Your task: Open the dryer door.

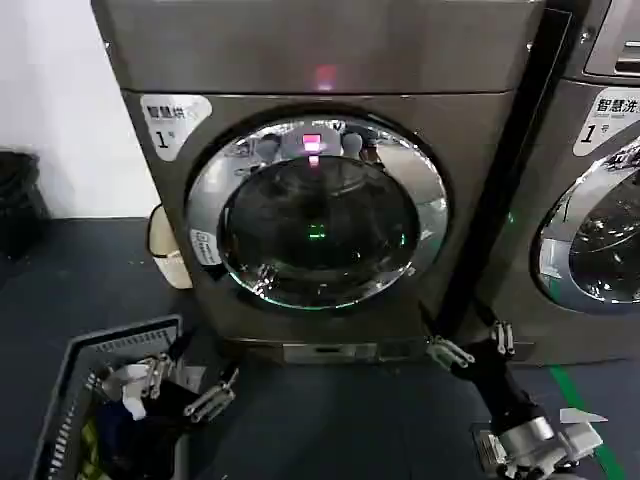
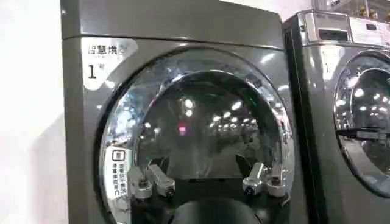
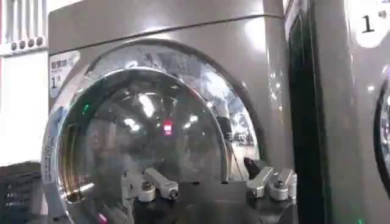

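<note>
Now dryer door closed; left end effector spread; right end effector spread, low

One dryer, one washer, one basket, two end effectors

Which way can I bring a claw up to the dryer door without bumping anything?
Bare dark floor lies between the laundry basket and the right claw, straight under the dryer door. It is crowded on the left, where the left claw hangs over the basket, and tight at the gap to the second machine.
</note>
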